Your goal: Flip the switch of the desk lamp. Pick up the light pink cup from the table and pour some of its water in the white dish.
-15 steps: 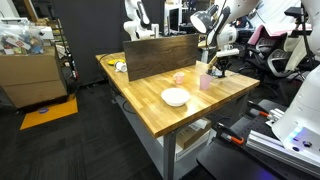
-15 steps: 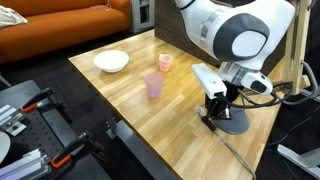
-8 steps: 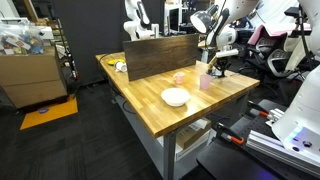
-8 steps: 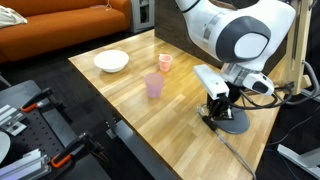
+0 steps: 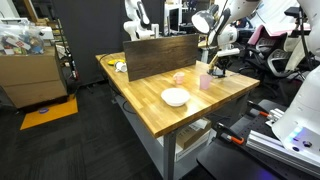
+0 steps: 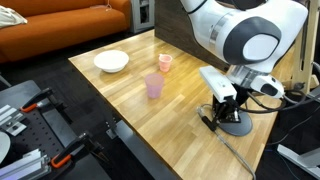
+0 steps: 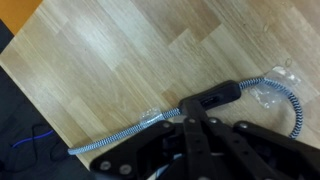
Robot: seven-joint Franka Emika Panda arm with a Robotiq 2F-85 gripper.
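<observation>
My gripper (image 6: 221, 110) hangs low over the table (image 6: 140, 125) at the dark flat base of the desk lamp (image 6: 238, 124). In the wrist view the gripper (image 7: 193, 112) has its dark fingers closed together, down on the black inline switch (image 7: 215, 95) of the lamp's braided cord (image 7: 110, 142). The small light pink cup (image 6: 165, 62) stands apart near the far edge, with the white dish (image 6: 111, 61) to the left of it. Both also show in an exterior view, the cup (image 5: 180, 78) and the dish (image 5: 175, 97), with the gripper (image 5: 215, 66) at the table's far right.
A taller pale pink tumbler (image 6: 154, 86) stands between cup and gripper, also seen in an exterior view (image 5: 205, 82). A dark wooden board (image 5: 160, 55) stands upright along the back. Clear tape patches (image 7: 275, 85) hold the cord to the wood. The table edge is close beside the lamp base.
The arm and gripper have shifted slightly sideways along the lamp base. The cups and the dish have not moved.
</observation>
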